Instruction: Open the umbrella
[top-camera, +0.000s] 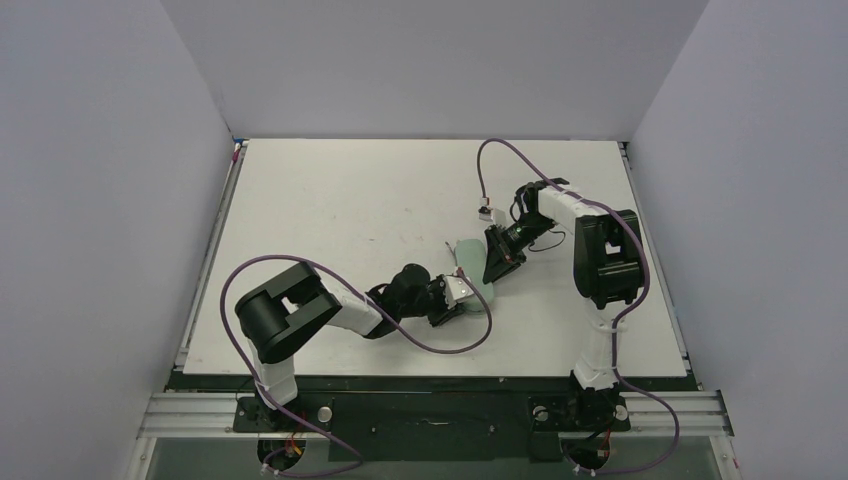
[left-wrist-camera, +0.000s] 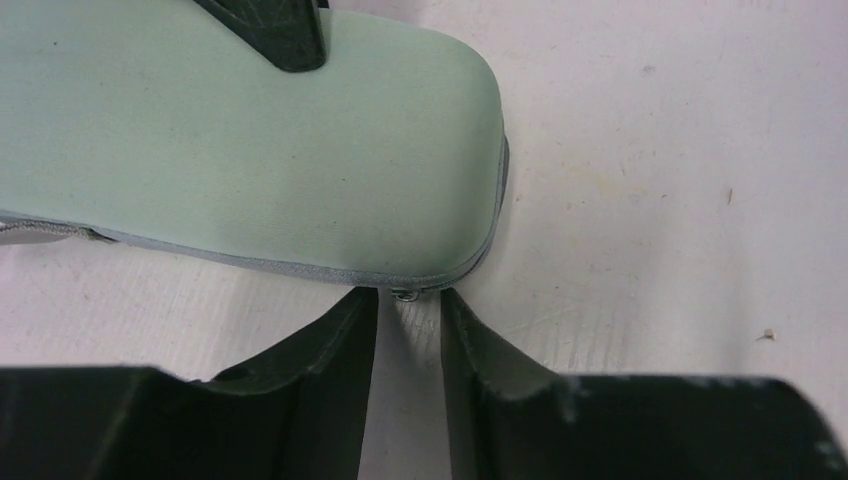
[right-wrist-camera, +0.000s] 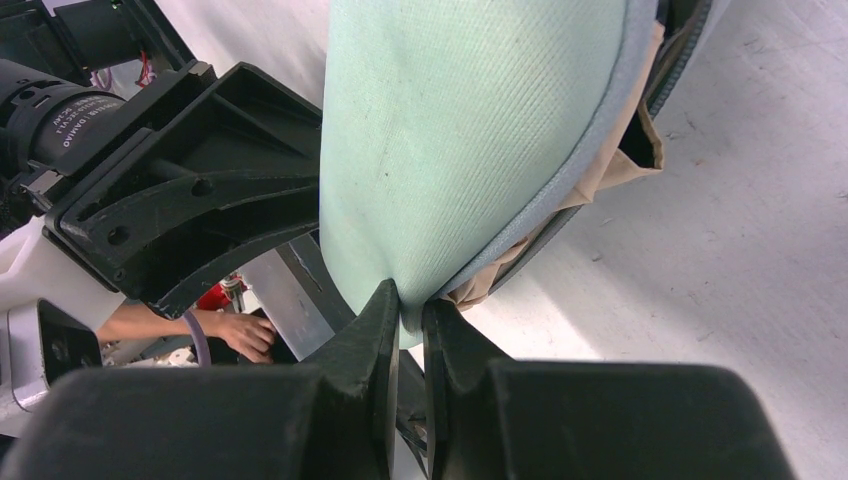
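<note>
The umbrella (top-camera: 470, 262) lies folded right of centre on the matt white table (top-camera: 350, 200), between the two arms; it is bundled as a flat, pale mint-green oblong with rounded corners. In the left wrist view its skin looks smooth and faintly speckled; in the right wrist view the same fabric shows a fine woven grain. A narrow grey piping (left-wrist-camera: 300, 268) runs round its rim like a stitched seam; where that seam gapes on one side, folds of soft peach-tan fabric (right-wrist-camera: 640, 150) show from inside.

The left gripper (left-wrist-camera: 408, 305) points its two black, wedge-shaped fingers at the rim near a rounded corner; the jaws stand a narrow slot apart with bare table showing between them. A tiny metal ring (left-wrist-camera: 405, 294) sits on the piping just at the mouth of that slot; the fingers do not appear to pinch it, and this gripper holds nothing that can be seen.

The right gripper (right-wrist-camera: 405, 305) is closed, its hard black fingertips nipping the mint fabric at the edge of the umbrella beside the piping; the cloth puckers slightly where it is pinched. The table's surface is scuffed and lightly stained; a purple cable (top-camera: 500, 150) loops above the right arm.
</note>
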